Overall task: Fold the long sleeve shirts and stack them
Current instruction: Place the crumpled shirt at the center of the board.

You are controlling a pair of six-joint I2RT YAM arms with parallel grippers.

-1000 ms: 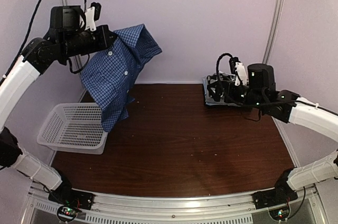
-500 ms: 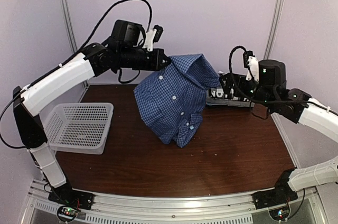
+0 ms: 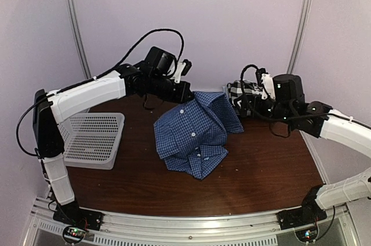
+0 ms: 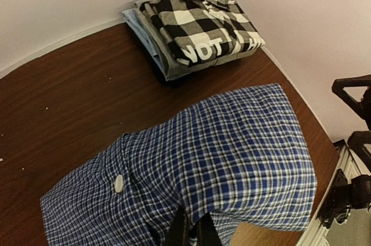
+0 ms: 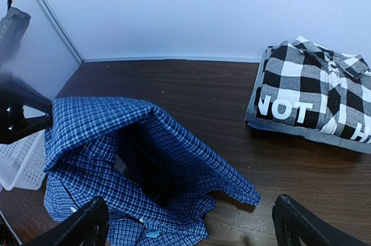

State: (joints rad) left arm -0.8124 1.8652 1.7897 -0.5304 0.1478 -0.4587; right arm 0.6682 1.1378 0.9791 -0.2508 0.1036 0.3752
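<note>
The blue fine-checked shirt [image 3: 196, 134] lies bunched on the middle of the brown table, its upper part still lifted. My left gripper [image 3: 186, 91] is shut on that upper edge; in the left wrist view the fingers [image 4: 188, 233] pinch the blue cloth [image 4: 232, 153]. The black-and-white checked shirt [image 4: 200, 25] with white lettering lies folded on a grey folded stack at the back right, and shows in the right wrist view [image 5: 313, 101]. My right gripper [image 3: 246, 105] hovers open and empty near the blue shirt's right edge [image 5: 174, 159], its fingertips [image 5: 87, 225] wide apart.
A white mesh basket [image 3: 87, 138] stands at the table's left edge and shows in the right wrist view [image 5: 14, 167]. Bare table [image 3: 261, 165] lies in front of and right of the blue shirt. Walls and metal posts close the back and sides.
My left arm has swung right from above the basket and lowered, so the hanging blue shirt now rests bunched on the table's middle. My right arm has shifted slightly.
</note>
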